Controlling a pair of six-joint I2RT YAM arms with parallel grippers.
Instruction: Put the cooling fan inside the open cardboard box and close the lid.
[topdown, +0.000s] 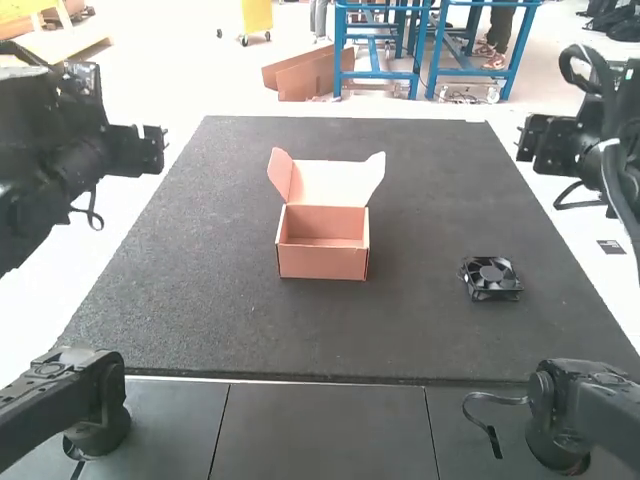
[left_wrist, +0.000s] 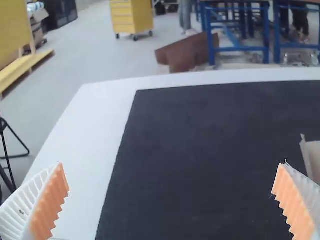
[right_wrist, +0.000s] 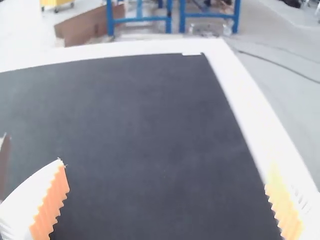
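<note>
Over the white counter (topdown: 45, 290) in the high view, an open cardboard box (topdown: 322, 256) sits at the middle of a black mat (topdown: 180, 260) with its lid (topdown: 338, 180) standing up at the back. The cooling fan (topdown: 491, 277) lies flat on the mat to the box's right, well apart from it. In the left wrist view, the left end effector (left_wrist: 170, 200) has its white ribbed fingers (left_wrist: 42, 205) with orange pads spread wide over the mat's edge, gripping nothing, and in the right wrist view the right end effector (right_wrist: 166, 200) is likewise wide open and empty above the mat.
</note>
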